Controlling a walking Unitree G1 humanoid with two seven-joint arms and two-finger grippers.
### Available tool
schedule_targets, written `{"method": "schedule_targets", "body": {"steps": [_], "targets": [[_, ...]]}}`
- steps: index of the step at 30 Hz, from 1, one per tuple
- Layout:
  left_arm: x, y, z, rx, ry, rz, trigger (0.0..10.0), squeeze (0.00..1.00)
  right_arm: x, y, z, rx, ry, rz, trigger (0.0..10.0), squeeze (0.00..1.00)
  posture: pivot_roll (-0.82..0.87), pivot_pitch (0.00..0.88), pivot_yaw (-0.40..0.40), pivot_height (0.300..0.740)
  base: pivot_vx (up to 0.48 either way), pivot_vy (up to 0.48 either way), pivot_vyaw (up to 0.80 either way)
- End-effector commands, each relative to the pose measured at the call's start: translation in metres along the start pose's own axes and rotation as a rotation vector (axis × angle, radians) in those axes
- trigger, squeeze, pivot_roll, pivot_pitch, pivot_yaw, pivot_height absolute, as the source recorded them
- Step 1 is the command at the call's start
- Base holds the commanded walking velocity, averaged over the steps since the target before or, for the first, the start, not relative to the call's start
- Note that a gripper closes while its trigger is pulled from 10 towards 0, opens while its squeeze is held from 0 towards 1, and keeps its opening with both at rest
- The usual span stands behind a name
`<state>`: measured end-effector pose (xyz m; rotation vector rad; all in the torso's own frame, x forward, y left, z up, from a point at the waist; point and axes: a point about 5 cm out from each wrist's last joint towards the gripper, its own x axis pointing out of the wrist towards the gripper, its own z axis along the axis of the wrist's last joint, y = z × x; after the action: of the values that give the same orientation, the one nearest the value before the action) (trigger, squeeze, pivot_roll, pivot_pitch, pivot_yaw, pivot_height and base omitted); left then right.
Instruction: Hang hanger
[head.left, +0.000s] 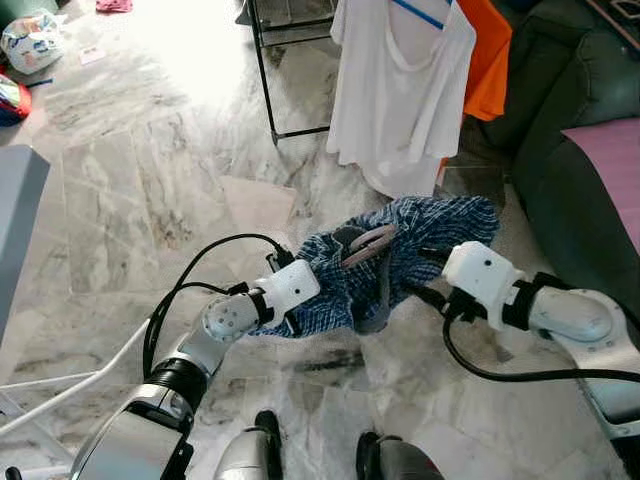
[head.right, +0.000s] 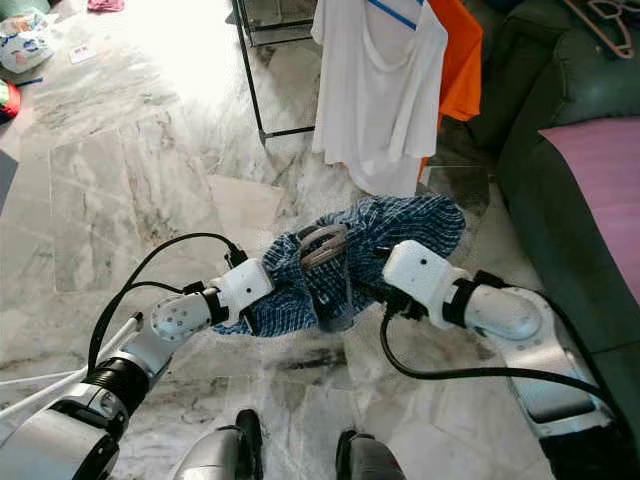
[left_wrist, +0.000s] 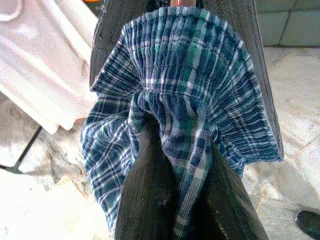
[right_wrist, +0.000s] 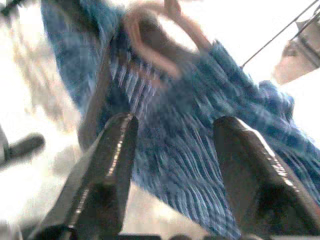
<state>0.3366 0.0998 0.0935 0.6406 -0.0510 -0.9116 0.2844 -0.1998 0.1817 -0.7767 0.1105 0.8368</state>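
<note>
Our left gripper (left_wrist: 170, 165) is pinched tight on the blue checked cloth (head.left: 420, 250). Our right gripper (right_wrist: 175, 170) is open, just beside it. The pink hanger (head.left: 368, 243) sits in the cloth, low between our arms, near the white shirt (head.left: 400, 90). The cloth is soft and floppy, so we think the stiff hook is best to grab.

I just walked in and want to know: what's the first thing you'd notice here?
A blue checked cloth with a pinkish hanger on it, bunched between the left gripper and the right gripper above the marble floor. Just beyond hangs a white shirt beside an orange one on a black rack.
</note>
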Motion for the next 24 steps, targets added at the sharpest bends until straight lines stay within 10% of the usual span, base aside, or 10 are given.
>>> {"method": "schedule_targets", "body": {"steps": [1, 10, 18, 20, 21, 24], "targets": [[-0.005, -0.003, -0.005, 0.026, 0.014, -0.032, 0.0, 0.00, -0.008, -0.005, 0.001, -0.029, 0.002, 0.009, 10.0, 1.00, -0.02, 0.289, 0.032, 0.740, 0.000, 0.000, 0.00], [-0.009, 0.002, -0.002, 0.113, 0.003, -0.098, 0.0, 0.00, -0.024, -0.037, -0.011, -0.191, 0.133, -0.036, 10.0, 1.00, -0.02, 0.297, 0.040, 0.740, 0.000, 0.000, 0.00], [-0.008, 0.000, 0.006, 0.141, -0.049, -0.137, 0.0, 0.00, -0.014, -0.032, -0.015, -0.180, 0.121, 0.032, 10.0, 1.00, -0.02, 0.304, 0.045, 0.740, 0.000, 0.000, 0.00], [-0.006, 0.000, 0.010, 0.148, -0.078, -0.147, 0.0, 0.00, -0.009, -0.030, -0.018, -0.142, 0.098, 0.052, 10.0, 0.14, -0.01, 0.304, 0.045, 0.740, 0.000, 0.000, 0.00], [-0.006, 0.000, 0.011, 0.151, -0.084, -0.150, 0.0, 0.00, -0.008, -0.030, -0.019, -0.141, 0.096, 0.059, 10.0, 0.00, -0.01, 0.304, 0.045, 0.740, 0.000, 0.000, 0.00], [-0.004, 0.000, 0.015, 0.158, -0.098, -0.155, 0.0, 0.00, -0.003, -0.031, -0.022, -0.119, 0.083, 0.071, 10.0, 0.00, -0.01, 0.304, 0.045, 0.740, 0.000, 0.000, 0.00]]}}
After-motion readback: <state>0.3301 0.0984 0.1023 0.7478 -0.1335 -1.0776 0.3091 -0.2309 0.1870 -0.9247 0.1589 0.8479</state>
